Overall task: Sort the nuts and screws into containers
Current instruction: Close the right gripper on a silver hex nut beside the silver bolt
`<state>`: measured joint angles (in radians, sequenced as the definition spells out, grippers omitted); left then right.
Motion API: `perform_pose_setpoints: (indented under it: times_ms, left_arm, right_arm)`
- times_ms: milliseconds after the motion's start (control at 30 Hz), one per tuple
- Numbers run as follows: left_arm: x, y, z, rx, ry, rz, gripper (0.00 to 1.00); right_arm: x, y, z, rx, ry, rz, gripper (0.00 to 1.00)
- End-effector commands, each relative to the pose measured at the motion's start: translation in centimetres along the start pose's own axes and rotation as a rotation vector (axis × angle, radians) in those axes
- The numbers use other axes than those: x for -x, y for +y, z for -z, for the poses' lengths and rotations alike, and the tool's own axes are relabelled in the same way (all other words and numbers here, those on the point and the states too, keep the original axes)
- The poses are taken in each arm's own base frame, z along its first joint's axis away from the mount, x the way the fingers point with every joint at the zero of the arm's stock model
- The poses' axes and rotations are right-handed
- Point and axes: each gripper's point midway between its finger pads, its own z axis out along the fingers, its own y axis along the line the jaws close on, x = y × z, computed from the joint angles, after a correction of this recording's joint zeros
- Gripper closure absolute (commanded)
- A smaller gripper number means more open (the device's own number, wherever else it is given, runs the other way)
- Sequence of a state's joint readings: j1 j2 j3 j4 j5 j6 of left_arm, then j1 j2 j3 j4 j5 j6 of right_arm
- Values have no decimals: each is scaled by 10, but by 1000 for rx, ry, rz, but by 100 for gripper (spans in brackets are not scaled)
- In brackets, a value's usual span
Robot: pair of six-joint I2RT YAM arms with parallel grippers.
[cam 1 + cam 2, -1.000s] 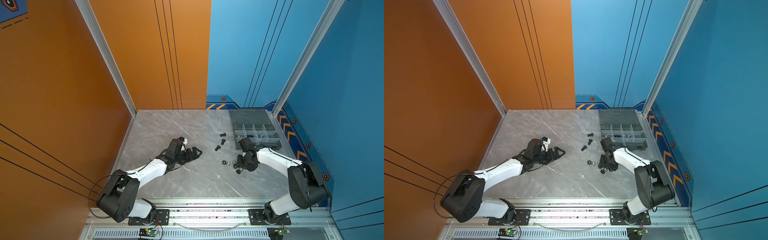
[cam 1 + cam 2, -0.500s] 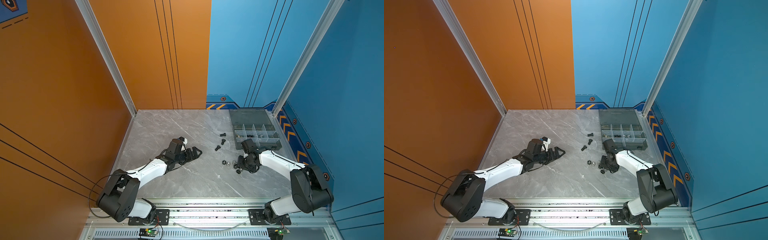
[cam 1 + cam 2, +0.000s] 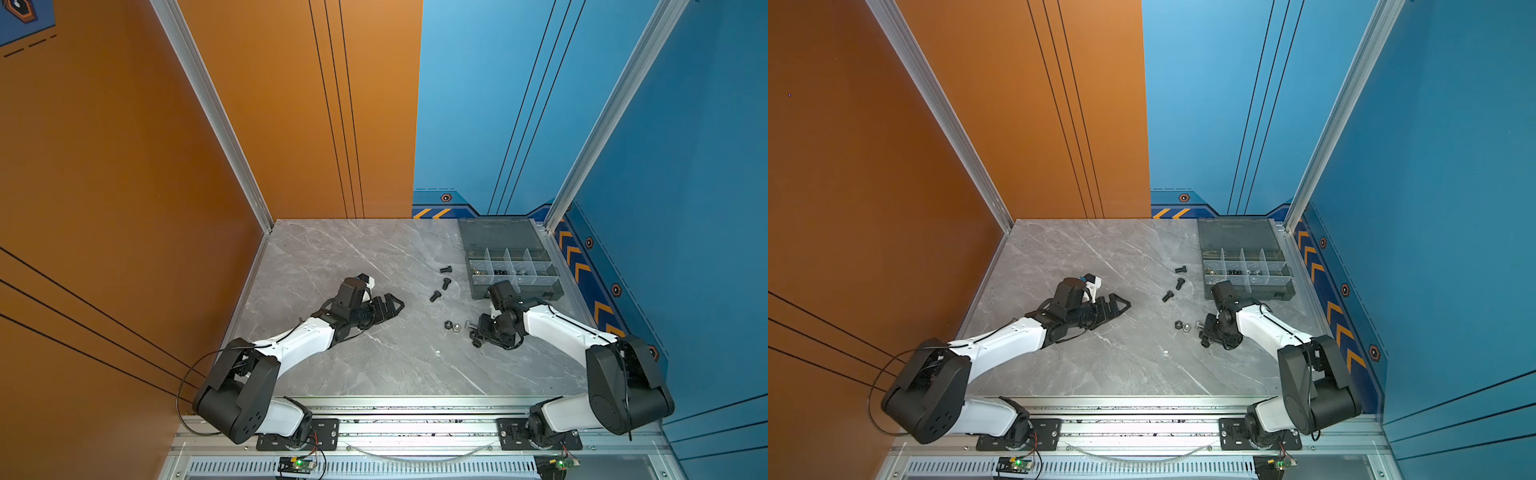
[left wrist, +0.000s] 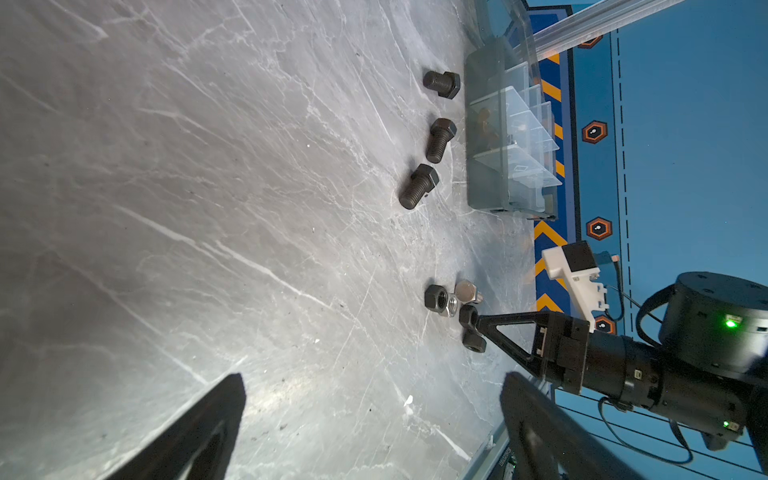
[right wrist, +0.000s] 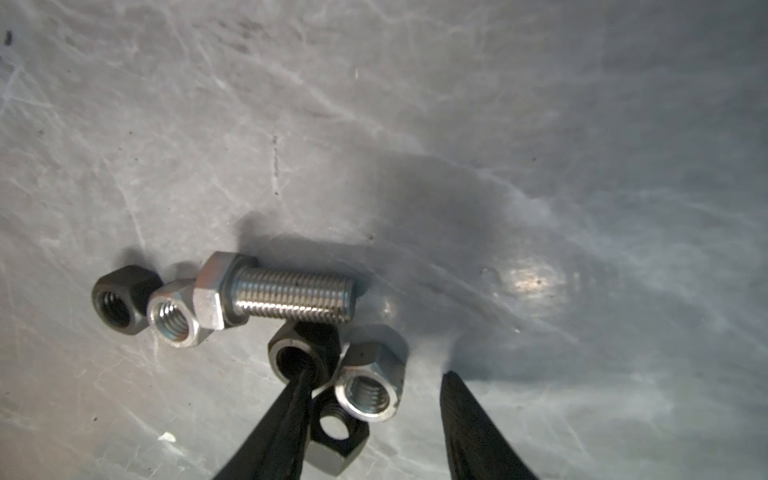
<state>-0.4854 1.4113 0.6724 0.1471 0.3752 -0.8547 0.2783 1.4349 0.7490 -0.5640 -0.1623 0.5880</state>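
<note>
My right gripper (image 5: 378, 372) is open and low over a cluster of nuts on the marble table. One fingertip (image 5: 305, 374) pokes at the hole of a black nut (image 5: 286, 343). A silver nut (image 5: 370, 388) and another black nut (image 5: 338, 436) lie loose between the fingers. Beside them lie a silver screw (image 5: 274, 295), a silver nut (image 5: 174, 318) and a black nut (image 5: 118, 299). Three black screws (image 3: 446, 284) lie left of the containers (image 3: 536, 291), some of which hold parts. My left gripper (image 4: 374, 386) hangs open and empty above the table, and shows in both top views (image 3: 392, 305).
The organizer's lid (image 3: 498, 237) lies flat behind its compartments at the back right corner. The blue wall (image 3: 602, 291) runs close along the box's right side. Aluminium rails (image 3: 415, 411) border the table's front edge.
The right forearm has shifted slightly to the right while its gripper stays over the same nut cluster. The left arm has not moved.
</note>
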Motion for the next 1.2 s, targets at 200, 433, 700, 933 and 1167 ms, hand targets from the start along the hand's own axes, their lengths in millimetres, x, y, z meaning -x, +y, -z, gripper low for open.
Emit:
perform_pose_setpoints:
  times_ms: [200, 433, 700, 933, 1167]
  left_arm:
    - [-3, -4, -3, -14, 13, -8, 2]
    - [-3, -4, -4, -15, 15, -7, 2]
    - [-3, -5, -8, -17, 24, -6, 2]
    - [-5, -6, -12, -17, 36, -7, 2]
    - [-5, -6, -13, -17, 37, -9, 2]
  right_arm:
    - [-5, 0, 7, 49, 5, 4, 47]
    - [-9, -9, 6, 13, 15, 7, 48]
    - [-10, -19, 4, -44, 18, 5, 50]
    - [-15, -21, 0, -58, 40, 21, 50]
    - [-17, -15, -6, -50, 53, 39, 51]
